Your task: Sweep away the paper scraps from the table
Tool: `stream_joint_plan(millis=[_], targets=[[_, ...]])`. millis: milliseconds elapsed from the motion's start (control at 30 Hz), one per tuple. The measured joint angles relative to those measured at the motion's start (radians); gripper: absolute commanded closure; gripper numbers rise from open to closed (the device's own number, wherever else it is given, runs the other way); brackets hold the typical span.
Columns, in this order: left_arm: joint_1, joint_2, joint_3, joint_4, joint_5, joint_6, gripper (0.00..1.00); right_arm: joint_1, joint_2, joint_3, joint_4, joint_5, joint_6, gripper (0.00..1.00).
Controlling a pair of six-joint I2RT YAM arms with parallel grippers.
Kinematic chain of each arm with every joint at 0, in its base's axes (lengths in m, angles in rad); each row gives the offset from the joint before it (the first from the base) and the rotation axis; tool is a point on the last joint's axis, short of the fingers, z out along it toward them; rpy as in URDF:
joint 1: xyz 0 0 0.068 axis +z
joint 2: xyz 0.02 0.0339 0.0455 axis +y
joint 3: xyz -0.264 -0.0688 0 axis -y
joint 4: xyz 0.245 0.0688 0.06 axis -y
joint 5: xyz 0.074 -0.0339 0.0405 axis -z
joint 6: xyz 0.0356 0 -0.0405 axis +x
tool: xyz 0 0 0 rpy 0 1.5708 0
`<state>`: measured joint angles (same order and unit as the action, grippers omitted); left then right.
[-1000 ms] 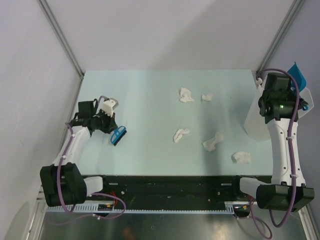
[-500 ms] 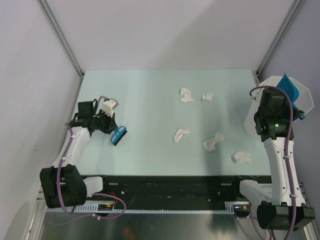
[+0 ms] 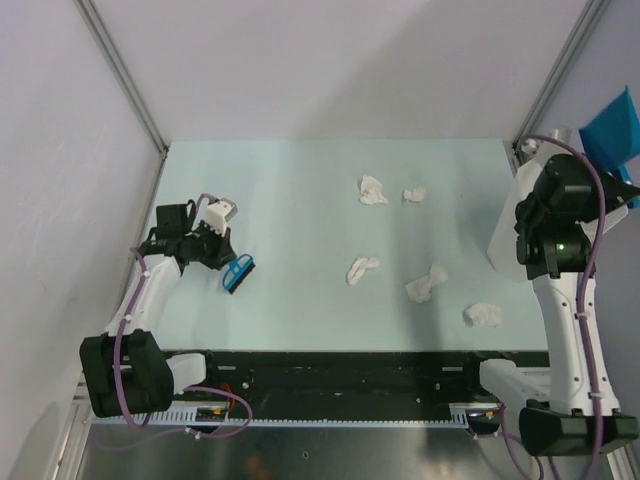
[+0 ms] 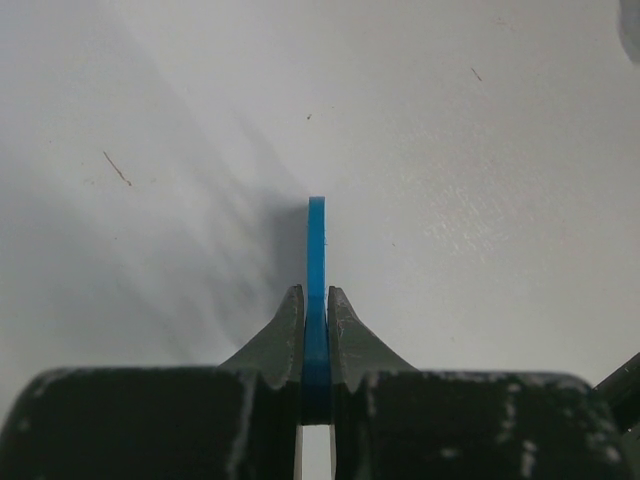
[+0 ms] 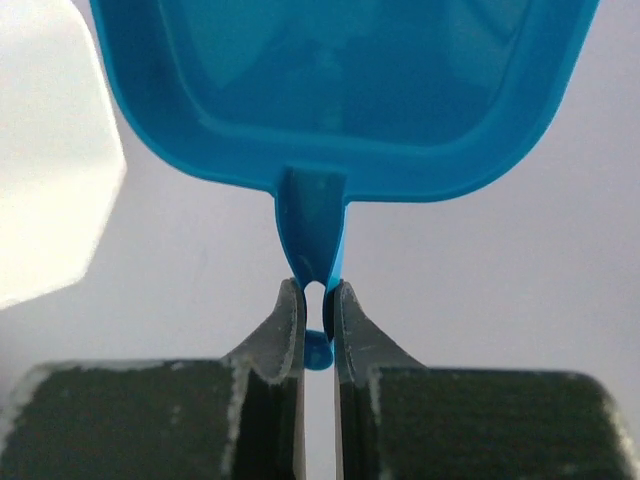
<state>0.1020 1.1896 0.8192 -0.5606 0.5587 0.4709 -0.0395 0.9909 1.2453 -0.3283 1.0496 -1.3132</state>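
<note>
Holding, left: my left gripper (image 4: 316, 300) is pinched nearly shut on the thin blue brush (image 4: 316, 235), with only the blue blade between the fingers. It sits low over the left side of the table (image 3: 280, 180). I cannot tell whether the bristles touch the surface.
Holding, right: my right gripper (image 5: 318, 292) is clamped on the stub handle of the blue dustpan (image 5: 340, 90). The pan is raised past the table's right edge, beside the white bin (image 3: 503, 245).
Nearest scrap (image 3: 483, 315): it lies by the front right corner, close to the right arm.
Middle scraps (image 3: 427, 283): one wad sits right of centre, and its neighbour (image 3: 362, 268) is further left. They lie apart from each other.
Far scraps (image 3: 372, 190): this wad lies near a smaller wad (image 3: 414, 194) towards the back.
Step in hand: I judge it is lifting the pan; none of the paper is gathered yet.
Pan placement: I want the lip flat on the surface, mouth facing left, just right of the nearest wads.
Brush stroke: I plan short, light passes from left to right, herding one cluster at a time.
Risk: the tissue looks light and may skitter aside, and the pan may pivot on its slim handle if pressed hard.
</note>
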Motion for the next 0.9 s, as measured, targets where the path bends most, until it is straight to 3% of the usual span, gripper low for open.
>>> stream_joint_plan(millis=[167, 333, 633, 900], targets=[[-0.015, 0.0, 0.003, -0.003, 0.0, -0.004, 1.0, 0.283, 0.022, 0.103, -0.052, 0.06, 0.181, 1.0], [-0.127, -0.014, 0.044, -0.008, -0.034, -0.026, 1.0, 0.414, 0.122, 0.24, -0.284, 0.031, 0.507, 1.0], [-0.52, 0.04, 0.317, -0.013, -0.025, -0.119, 1.0, 0.405, 0.181, 0.292, -0.533, -0.279, 0.959, 1.0], [-0.926, 0.487, 0.75, 0.035, 0.035, -0.297, 1.0, 0.18, 0.151, 0.29, -0.556, -0.519, 1.146, 1.0]])
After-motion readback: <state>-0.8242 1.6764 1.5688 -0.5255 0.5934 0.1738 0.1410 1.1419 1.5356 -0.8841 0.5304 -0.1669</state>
